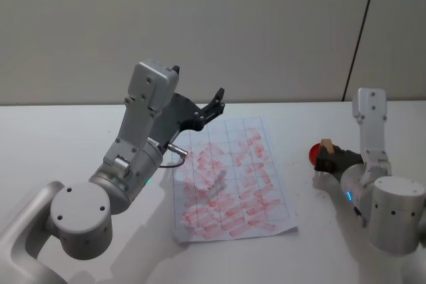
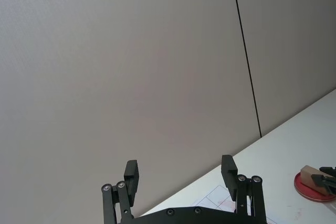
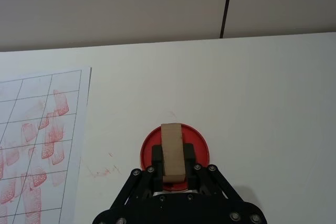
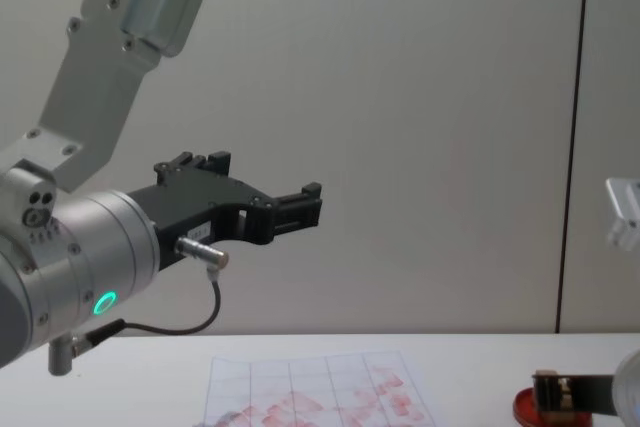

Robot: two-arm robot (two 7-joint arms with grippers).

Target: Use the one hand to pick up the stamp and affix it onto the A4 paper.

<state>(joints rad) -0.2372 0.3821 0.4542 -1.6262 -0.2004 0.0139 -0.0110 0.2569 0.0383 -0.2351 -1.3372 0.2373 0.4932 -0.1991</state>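
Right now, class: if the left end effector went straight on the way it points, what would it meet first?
Most likely the wall behind the table. The open left end effector is raised and aims there with nothing between, though depth is unclear.

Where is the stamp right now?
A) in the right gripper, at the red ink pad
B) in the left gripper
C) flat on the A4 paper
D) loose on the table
A: the right gripper is clamped on the stamp at the red ink pad; the left gripper hangs open, raised.
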